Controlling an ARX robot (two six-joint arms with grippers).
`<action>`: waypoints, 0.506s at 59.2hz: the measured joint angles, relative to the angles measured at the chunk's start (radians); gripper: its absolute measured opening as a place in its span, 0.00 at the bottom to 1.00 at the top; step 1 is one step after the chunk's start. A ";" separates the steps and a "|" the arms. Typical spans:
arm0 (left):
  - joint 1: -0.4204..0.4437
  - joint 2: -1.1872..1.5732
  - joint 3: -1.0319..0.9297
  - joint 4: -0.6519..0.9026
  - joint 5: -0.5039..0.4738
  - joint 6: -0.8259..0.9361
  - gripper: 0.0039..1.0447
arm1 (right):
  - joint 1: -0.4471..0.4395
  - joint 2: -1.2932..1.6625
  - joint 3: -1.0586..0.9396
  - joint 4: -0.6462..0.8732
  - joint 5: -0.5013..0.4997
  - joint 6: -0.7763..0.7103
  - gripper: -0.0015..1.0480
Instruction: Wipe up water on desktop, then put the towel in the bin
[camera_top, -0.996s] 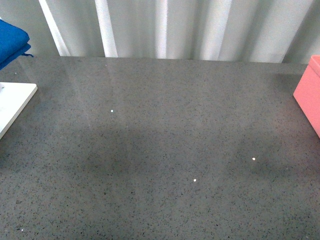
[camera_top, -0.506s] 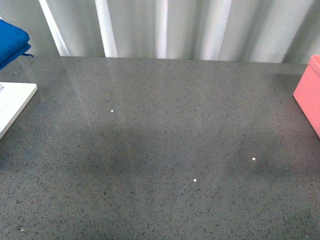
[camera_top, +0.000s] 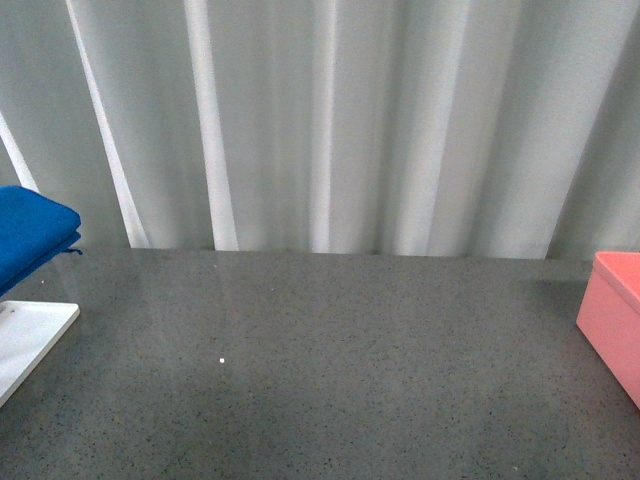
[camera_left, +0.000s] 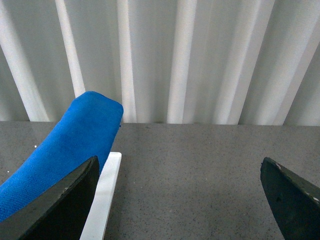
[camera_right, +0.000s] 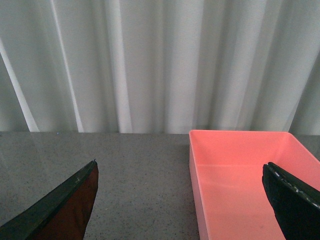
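You are looking across a speckled grey tabletop (camera_top: 350, 350) with a pale pleated curtain (camera_top: 330, 120) hanging behind its far edge. A tiny bright speck (camera_top: 221, 360) is glinting left of the middle; you cannot tell what it is. The folded blue towel (camera_top: 30, 235) is sitting at the left edge, lying over a flat white board (camera_top: 35, 330). At the right edge a pink bin (camera_top: 612, 310) is standing open-topped, its inside showing only pink floor and walls. Your left tool (camera_left: 179, 165) is pointing towards the far edge, jaws standing wide apart, the towel just beside one finger (camera_left: 65, 200). Your right tool (camera_right: 180, 165) is likewise gaping, facing the bin.
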 joint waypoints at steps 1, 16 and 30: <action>0.000 0.000 0.000 0.000 0.000 0.000 0.94 | 0.000 0.000 0.000 0.000 0.000 0.000 0.93; 0.000 0.000 0.000 0.000 0.000 0.000 0.94 | 0.000 0.000 0.000 0.000 0.000 0.000 0.93; 0.005 0.016 0.008 -0.033 0.021 -0.028 0.94 | 0.000 0.000 0.000 0.000 0.000 0.000 0.93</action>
